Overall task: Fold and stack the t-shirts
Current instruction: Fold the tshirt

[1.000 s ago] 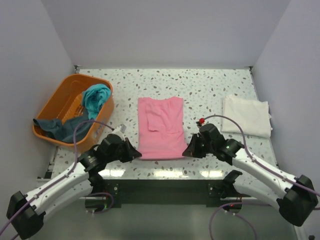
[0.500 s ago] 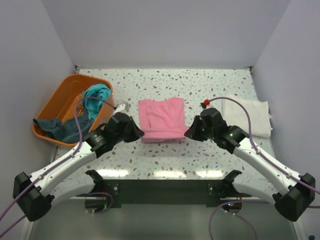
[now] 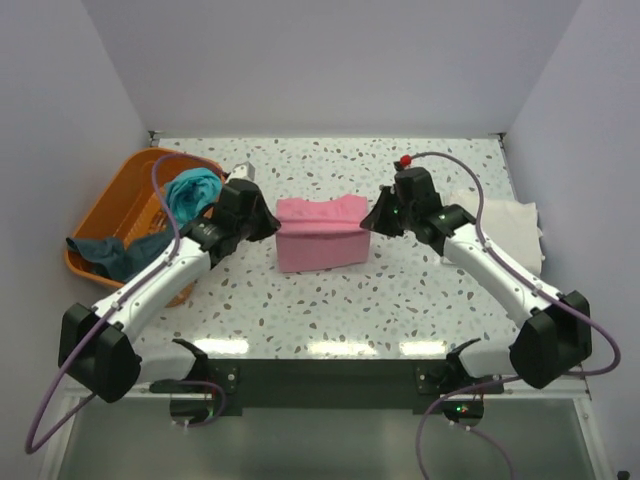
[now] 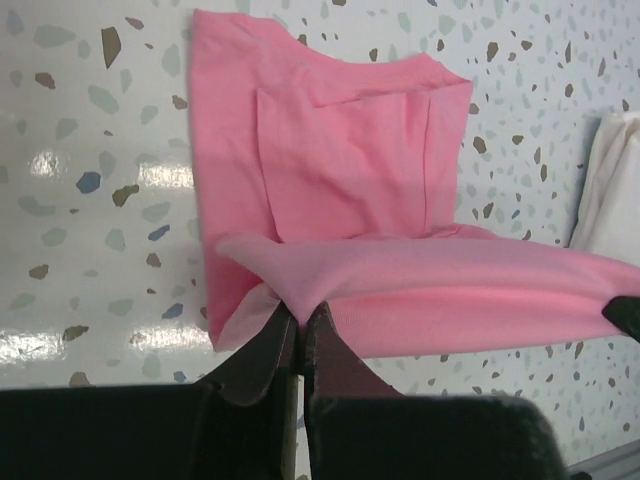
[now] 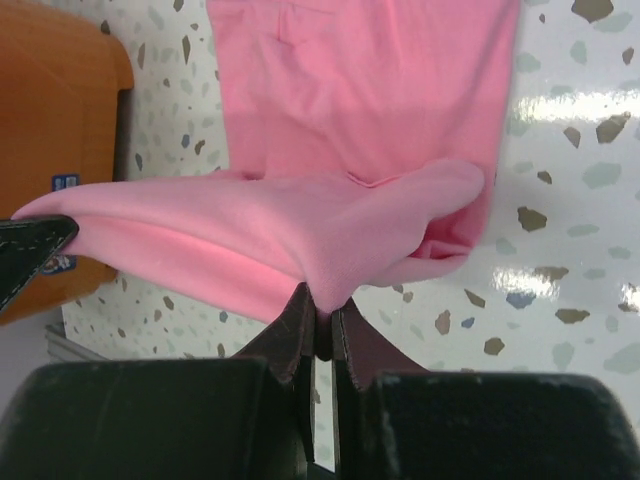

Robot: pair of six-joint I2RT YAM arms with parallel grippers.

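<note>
Here, two arms reach frame centre, holding up one soft pink cloth t-shirt [image 3: 320,242].
Left gripper [image 3: 270,224] and right gripper [image 3: 373,222] each clamp its edge; three further t-shirts [image 3: 495,232] visible.

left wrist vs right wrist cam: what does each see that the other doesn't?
Left wrist only: the edge of the cream shirt, at the far right. Right wrist only: the orange basket, at the left. Both: the pink shirt on the speckled table, with one edge lifted above the flat part and pinched at its ends by the left gripper and the right gripper.
</note>
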